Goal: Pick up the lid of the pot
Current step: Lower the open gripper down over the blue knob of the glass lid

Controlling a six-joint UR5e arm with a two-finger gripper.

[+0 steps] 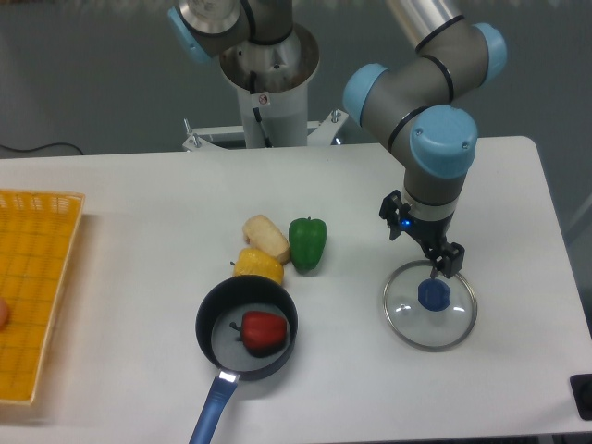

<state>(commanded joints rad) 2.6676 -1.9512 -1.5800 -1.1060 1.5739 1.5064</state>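
Hanging near clear pot lid (408, 324), blue knob (434, 295) upward; hand (420, 237) spread wide, gripping nothing

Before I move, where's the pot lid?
Camera view, right side: the pot lid lies on the table, right of the black pan, its blue knob just below the gripper in the image.

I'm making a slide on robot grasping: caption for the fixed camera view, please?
Open two-finger gripper above a round, transparent lid with a blue knob; black pan holding a red pepper nearby.
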